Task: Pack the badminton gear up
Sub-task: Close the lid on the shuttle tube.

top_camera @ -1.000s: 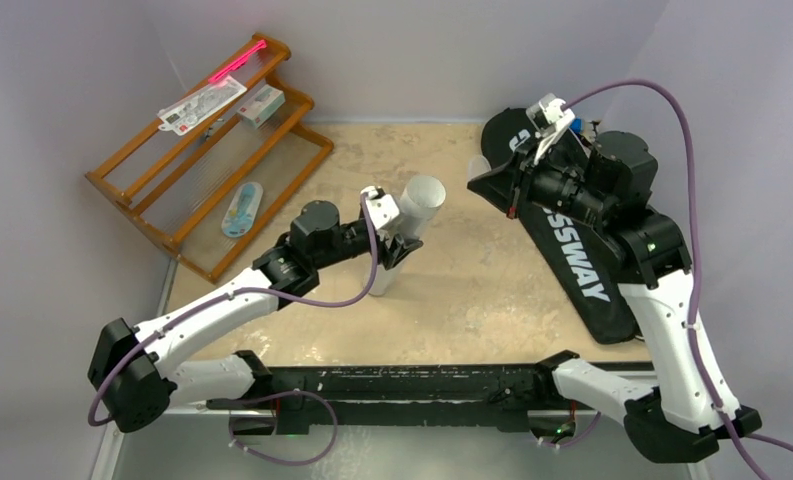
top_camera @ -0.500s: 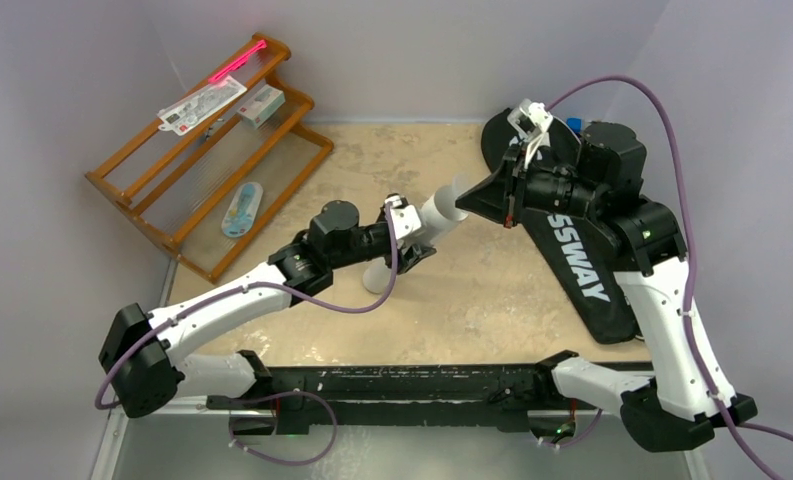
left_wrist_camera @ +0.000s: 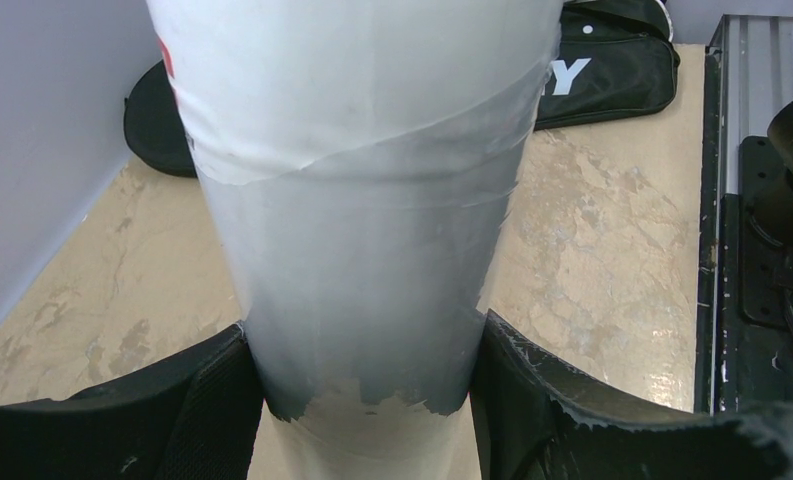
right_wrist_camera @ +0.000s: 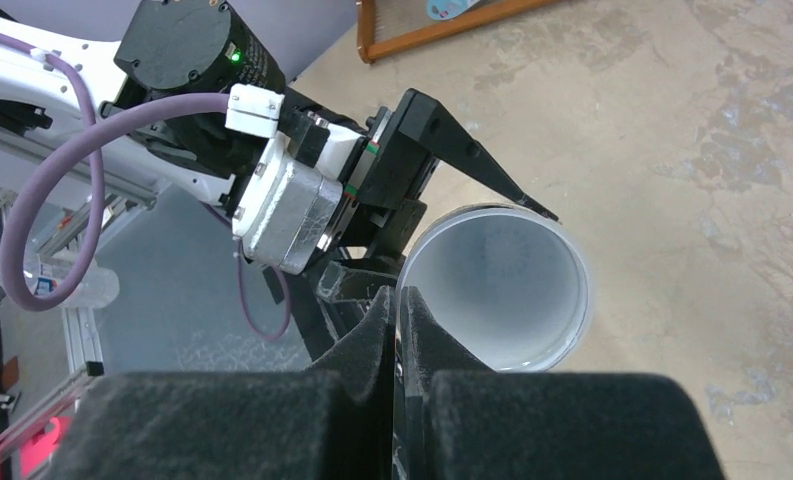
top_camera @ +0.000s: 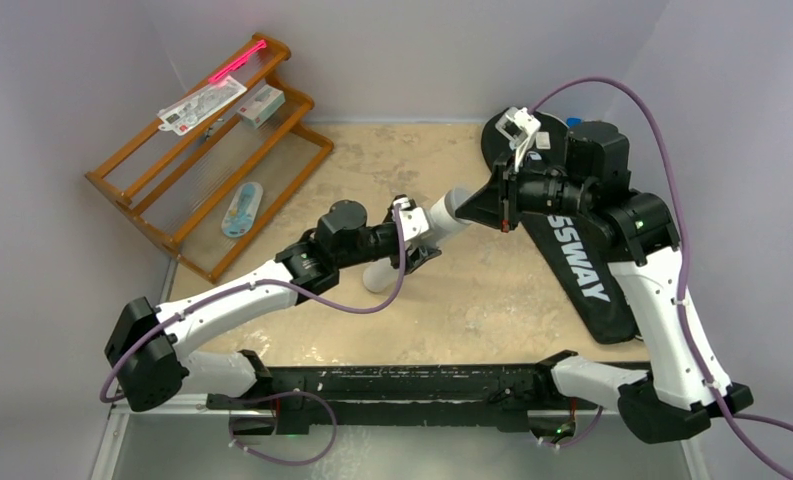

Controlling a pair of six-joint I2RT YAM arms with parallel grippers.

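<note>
My left gripper is shut on the long white-silver tube, which leans up to the right over the table. In the left wrist view the tube fills the gap between both black fingers. Its open mouth faces my right gripper, which is shut on a clear round lid near the black bag with white lettering. In the right wrist view those jaws are pinched together just left of the tube's rim. No rackets or shuttlecocks show.
An orange wooden rack stands at the back left with a white carton and a pink-edged card on it. Grey walls close in the left, back and right. A black rail runs along the near edge.
The tube now leans further right, carried toward the bag by my left gripper. My right gripper has moved left with the clear lid to meet the tube's mouth.
</note>
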